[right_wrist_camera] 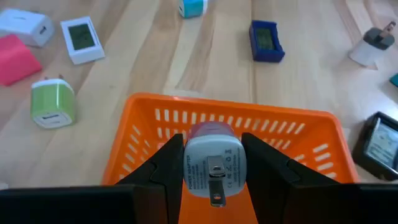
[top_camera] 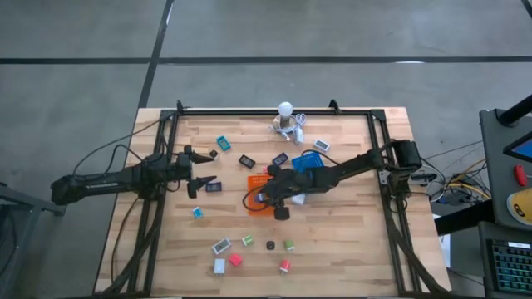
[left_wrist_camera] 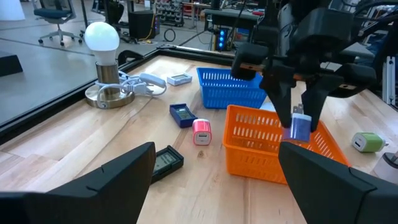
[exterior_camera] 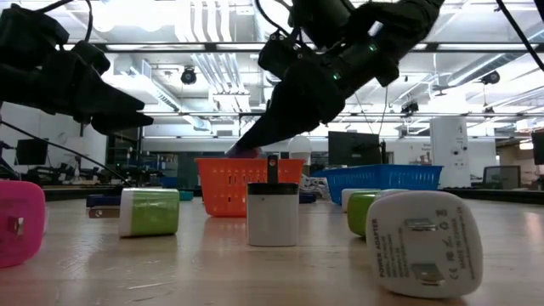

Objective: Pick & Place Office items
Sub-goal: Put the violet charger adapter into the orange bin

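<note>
My right gripper [right_wrist_camera: 212,155] is shut on a small pale grey plug adapter [right_wrist_camera: 212,163] with a pink far end. It hovers over the orange tray [right_wrist_camera: 230,115], as the left wrist view also shows, with the adapter [left_wrist_camera: 300,129] above the tray's [left_wrist_camera: 255,143] inside. In the high view my right gripper [top_camera: 268,195] is at the table's middle. My left gripper [top_camera: 202,170] is open and empty left of the tray, its fingers wide apart [left_wrist_camera: 217,180]. Other office items lie scattered on the wood: a green adapter [right_wrist_camera: 53,102], a pink one [left_wrist_camera: 202,130], and a black display piece [left_wrist_camera: 165,160]. My right gripper pinches the adapter by its two opposite side faces [right_wrist_camera: 186,165], one finger on each. The fingers [left_wrist_camera: 280,93] come in at a slant. The adapter's metal prong face [right_wrist_camera: 214,171] turns toward the wrist. It is lifted clear, above the orange tray's inside.
The blue tray [left_wrist_camera: 230,87] stands just behind the orange one. A white bulb lamp with cables [left_wrist_camera: 102,43] sits near the far edge. Several small pieces lie toward the near edge: a white block [exterior_camera: 272,212], a green one [exterior_camera: 149,211], a white adapter [exterior_camera: 423,242] and a pink piece [exterior_camera: 19,223].
</note>
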`<state>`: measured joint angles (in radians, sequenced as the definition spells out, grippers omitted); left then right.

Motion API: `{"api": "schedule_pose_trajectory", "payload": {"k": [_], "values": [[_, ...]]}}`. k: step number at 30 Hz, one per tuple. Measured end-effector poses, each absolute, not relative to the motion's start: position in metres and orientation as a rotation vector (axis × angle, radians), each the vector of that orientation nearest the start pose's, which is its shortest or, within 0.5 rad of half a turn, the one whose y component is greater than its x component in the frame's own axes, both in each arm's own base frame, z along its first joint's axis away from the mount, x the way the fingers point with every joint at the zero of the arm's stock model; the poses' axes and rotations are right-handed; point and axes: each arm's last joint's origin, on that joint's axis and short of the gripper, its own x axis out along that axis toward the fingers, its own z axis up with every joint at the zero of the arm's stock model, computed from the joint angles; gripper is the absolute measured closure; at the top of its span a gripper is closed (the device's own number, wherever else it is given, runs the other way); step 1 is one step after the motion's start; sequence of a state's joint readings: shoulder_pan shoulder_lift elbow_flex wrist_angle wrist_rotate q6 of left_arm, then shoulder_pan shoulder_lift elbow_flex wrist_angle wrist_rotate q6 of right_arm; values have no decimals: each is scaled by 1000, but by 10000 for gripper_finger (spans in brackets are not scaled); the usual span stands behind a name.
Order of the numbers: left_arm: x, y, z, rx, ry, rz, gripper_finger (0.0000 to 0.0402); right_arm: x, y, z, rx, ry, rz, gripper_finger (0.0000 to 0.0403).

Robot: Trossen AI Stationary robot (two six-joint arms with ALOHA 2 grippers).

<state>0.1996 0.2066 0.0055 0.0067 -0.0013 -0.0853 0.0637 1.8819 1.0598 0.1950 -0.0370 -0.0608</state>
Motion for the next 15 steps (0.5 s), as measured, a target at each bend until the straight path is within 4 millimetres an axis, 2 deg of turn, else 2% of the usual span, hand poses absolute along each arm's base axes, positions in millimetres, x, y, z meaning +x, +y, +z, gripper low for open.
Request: {"api": "schedule_pose_trajectory", "payload": {"k": [15], "values": [[106,22,149,-104,185,208,55,399,19,193,-93,861,203,279]]}}
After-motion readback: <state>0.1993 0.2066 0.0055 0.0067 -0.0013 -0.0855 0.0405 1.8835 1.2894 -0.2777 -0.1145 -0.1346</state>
